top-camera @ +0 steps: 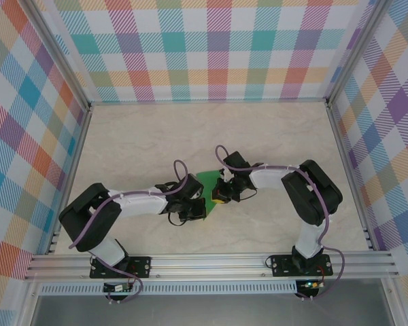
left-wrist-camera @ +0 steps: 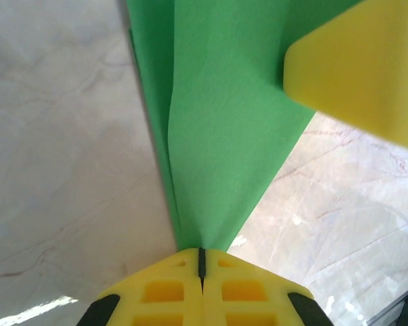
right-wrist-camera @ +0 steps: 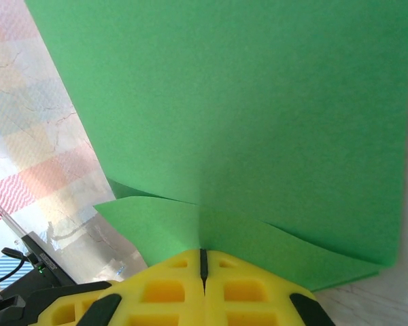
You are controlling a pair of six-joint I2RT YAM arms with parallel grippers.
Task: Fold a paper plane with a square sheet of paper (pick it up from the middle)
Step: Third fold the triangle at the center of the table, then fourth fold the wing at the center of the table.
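Where the left fingers and the right fingers meet, slightly near of the middle of the surface, lies on the marble, held from both sides. Pinched at a narrow folded end by the left fingers, shut tight on the green paper. Creased softly lengthwise beside the left edge; widens away from the grip. Clamped as well by the right fingers, closed on another edge, with a loose curled flap just beside the tips and a broad flat panel beyond. Overlapped at the right edge by one yellow right finger in the left wrist view. Leaves wide bare room far, left and right, up to the checked walls; bounded nearer by the metal rail.
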